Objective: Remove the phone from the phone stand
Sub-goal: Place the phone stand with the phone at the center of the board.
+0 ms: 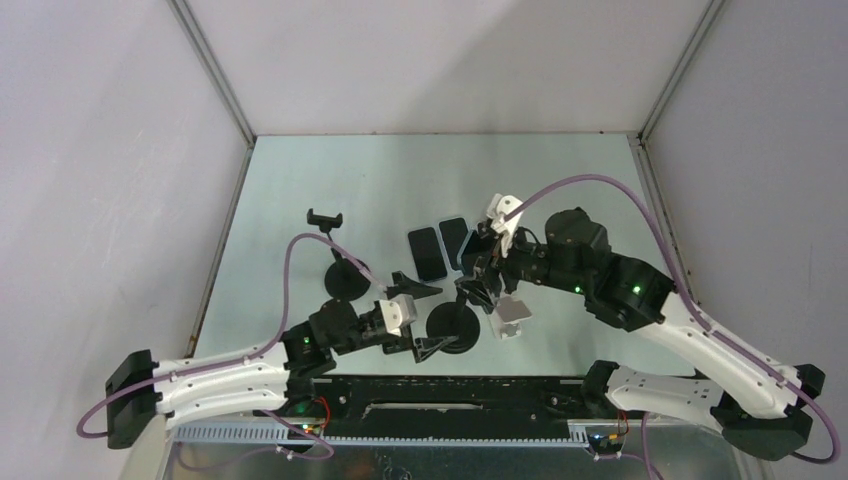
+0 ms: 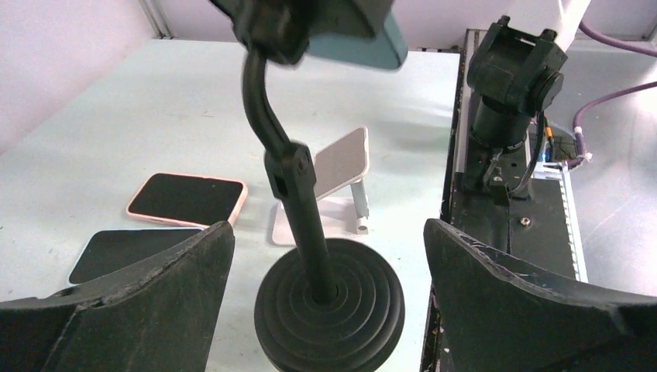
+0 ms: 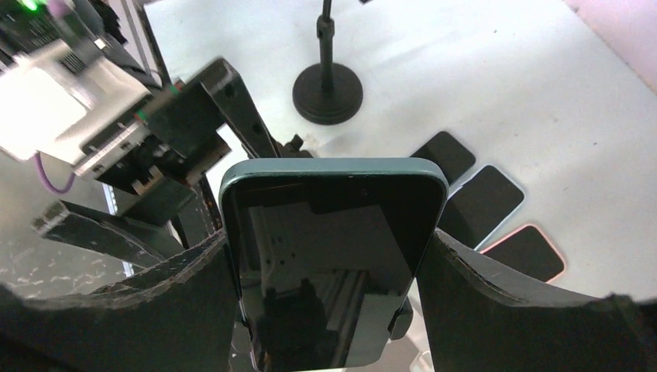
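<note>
Phone [image 3: 333, 279], teal case, dark screen up, sits in the clamp at the top of the black phone stand [image 2: 298, 178]. Not removed yet. Right gripper [image 3: 327, 239]: jaws clamped on the phone's two long edges, one finger each side, both touching. Stand stem angled, jointed mid-way, round ribbed base [image 2: 329, 306] flat on the counter [image 1: 400, 170]. Left gripper [image 2: 327, 231]: jaws wide apart, facing the stand's stem well above the base, fingers clear of it on both sides, holding nothing. Small white folding stand [image 2: 341, 167] just to the right of the base, empty. Three spare phones flat on the counter in a row beyond: pink-cased phone [image 3: 527, 252], blue-edged phone [image 3: 484, 203], black phone [image 3: 443, 155], screens up. Second black stand [image 1: 345, 280] to the left, well apart, clamp empty.
</note>
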Controlling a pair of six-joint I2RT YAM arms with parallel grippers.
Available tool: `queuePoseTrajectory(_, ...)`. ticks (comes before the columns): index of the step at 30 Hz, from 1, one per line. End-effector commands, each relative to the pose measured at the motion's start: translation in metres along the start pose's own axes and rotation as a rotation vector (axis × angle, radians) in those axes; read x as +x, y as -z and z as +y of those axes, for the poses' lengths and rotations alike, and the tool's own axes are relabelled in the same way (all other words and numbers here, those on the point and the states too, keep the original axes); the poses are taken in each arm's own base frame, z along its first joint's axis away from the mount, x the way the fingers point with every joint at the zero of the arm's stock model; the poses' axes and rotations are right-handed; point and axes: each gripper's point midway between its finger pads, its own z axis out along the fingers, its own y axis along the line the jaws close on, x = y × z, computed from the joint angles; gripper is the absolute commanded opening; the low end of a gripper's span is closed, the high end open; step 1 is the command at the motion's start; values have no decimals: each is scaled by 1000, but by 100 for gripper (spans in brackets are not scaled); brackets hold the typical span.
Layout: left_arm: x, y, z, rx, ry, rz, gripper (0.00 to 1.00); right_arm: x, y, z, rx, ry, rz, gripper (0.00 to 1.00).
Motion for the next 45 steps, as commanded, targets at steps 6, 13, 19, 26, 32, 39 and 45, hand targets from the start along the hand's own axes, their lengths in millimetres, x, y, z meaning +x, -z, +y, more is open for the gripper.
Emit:
queuePoseTrajectory(6, 0, 18, 2, -38, 67, -49, 96, -7, -27, 5, -53, 76, -119, 0)
queuePoseTrajectory(13, 10, 22, 0, -36, 82, -15, 95, 8, -39, -6, 15, 110, -68, 0)
queuePoseTrajectory(19, 16, 21, 0, -37, 80, 7, 96, 18, -37, 9, -50, 118, -61, 33)
queuePoseTrajectory(26, 12, 20, -4, -11, 50, -38, 98, 36, -33, 20, -113, 95, -8, 70)
queuePoseTrajectory(32, 7, 19, -3, -1, 34, -56, 100, 32, -24, 27, -149, 69, -29, 98)
queuePoseTrajectory(39, -15, 11, -12, 148, 1, -105, 95, 10, 3, 41, -221, 40, -123, 99)
queuePoseTrajectory(45, -21, -6, -6, 215, -31, -77, 73, 7, 21, 43, -224, 26, -143, 99)
